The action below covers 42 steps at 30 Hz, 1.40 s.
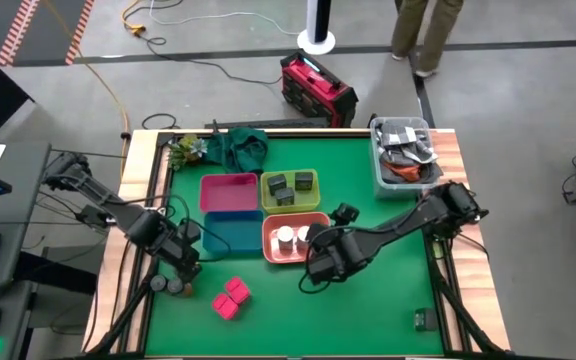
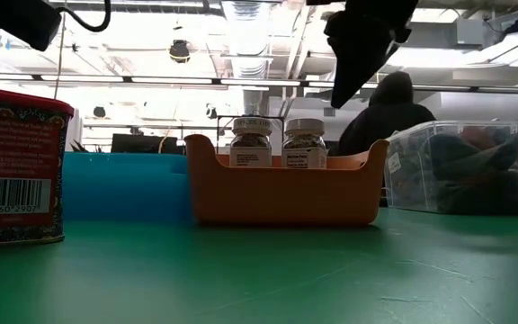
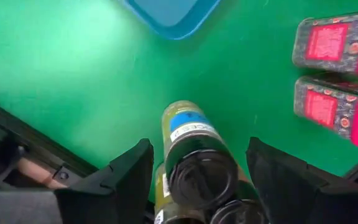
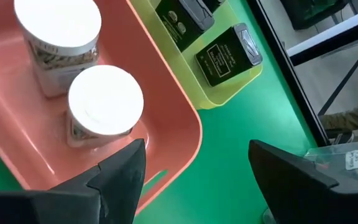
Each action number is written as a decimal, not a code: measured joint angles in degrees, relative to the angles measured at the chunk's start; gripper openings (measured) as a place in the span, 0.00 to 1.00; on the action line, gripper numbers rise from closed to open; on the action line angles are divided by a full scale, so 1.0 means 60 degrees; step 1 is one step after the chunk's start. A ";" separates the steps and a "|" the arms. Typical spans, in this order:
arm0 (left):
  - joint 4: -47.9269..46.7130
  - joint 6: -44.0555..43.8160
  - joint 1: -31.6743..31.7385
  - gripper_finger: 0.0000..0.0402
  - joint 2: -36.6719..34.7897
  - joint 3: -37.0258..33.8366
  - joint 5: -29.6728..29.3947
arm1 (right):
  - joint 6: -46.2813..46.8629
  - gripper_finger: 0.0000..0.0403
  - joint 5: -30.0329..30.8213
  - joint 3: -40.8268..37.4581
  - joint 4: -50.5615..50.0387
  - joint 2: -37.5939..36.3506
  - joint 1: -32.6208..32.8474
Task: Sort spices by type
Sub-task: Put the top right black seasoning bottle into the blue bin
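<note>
Right, status check vs the orange bin [image 1: 271, 250] mid-table. Two white-topped jars [image 1: 291, 238] already sit inside it, so that kind looks done. Yellow-green bin [image 1: 290, 207] just behind it holds three dark square jars [image 1: 288, 188], partly sorted by the look of it. Pink bin [image 1: 228, 193] and blue bin [image 1: 232, 235], both on the left-arm side of the orange bin, show nothing inside.

Still loose on the mat: two pink packets [image 1: 231, 297], forward of the orange bin and toward the left-arm side, plus grey round jars [image 1: 173, 287] farther that way at the table edge, and one dark square jar at the mat's front right.

Left gripper [image 3: 197, 186] hangs over those grey jars, fingers apart w/ one jar [image 3: 194, 158] sitting between them, not clamped yet. Probably lining up a pick for an empty bin.

Right gripper [image 4: 191, 171] hovers right by the orange bin's near rim, fingers spread wide, holding nothing.

So approx one kind in, three kinds to go.
</note>
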 joint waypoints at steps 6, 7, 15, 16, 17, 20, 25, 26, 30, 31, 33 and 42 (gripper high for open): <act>-0.0446 -0.0621 -0.0356 0.62 -0.0002 0.0000 -0.0245 | -0.0112 0.79 -0.0003 0.0000 0.0185 0.0000 -0.0085; -0.0436 -0.0677 -0.0356 0.62 0.0000 0.0000 -0.0327 | -0.0124 0.79 0.0001 0.0000 0.0184 0.0000 -0.0085; -0.0427 0.0008 -0.0024 0.66 0.0000 0.0000 -0.0703 | -0.0195 0.79 0.0106 0.0000 0.0187 0.0000 -0.0132; -0.0402 0.0205 0.0022 0.66 0.0000 0.0000 -0.0942 | -0.0196 0.79 0.0106 0.0000 0.0205 0.0000 -0.0121; -0.0346 0.0358 0.0074 0.66 -0.0002 0.0000 -0.1120 | -0.0195 0.79 0.0112 0.0000 0.0219 0.0000 -0.0097; -0.0217 0.0872 0.0360 0.66 -0.0002 0.0000 -0.1127 | -0.0212 0.79 0.0198 -0.0043 0.0266 0.0000 -0.0030; 0.0347 0.1529 0.0602 0.65 -0.0004 0.0000 -0.0568 | -0.0239 0.79 0.0240 -0.0487 0.0355 0.0004 -0.0132; 0.0383 0.1645 0.0601 0.66 -0.0004 0.0000 -0.0414 | -0.0238 0.79 0.0247 -0.0604 0.0382 0.0004 -0.0180; 0.0440 0.1728 0.0598 0.70 -0.0004 0.0000 0.0078 | -0.0228 0.79 0.0259 -0.0925 0.0474 0.0007 -0.0340; 0.0437 0.1673 0.0598 0.72 -0.0004 0.0000 0.0153 | -0.0235 0.79 0.0262 -0.0965 0.0480 0.0007 -0.0369; 0.0437 0.1562 0.0594 0.75 -0.0004 0.0000 0.0358 | -0.0320 0.79 0.0262 -0.1023 0.0538 0.0007 -0.0429; -0.0264 0.1026 0.0540 0.83 -0.0004 -0.0007 0.0242 | -0.1568 0.79 0.0207 -0.1031 0.1661 0.0007 -0.0558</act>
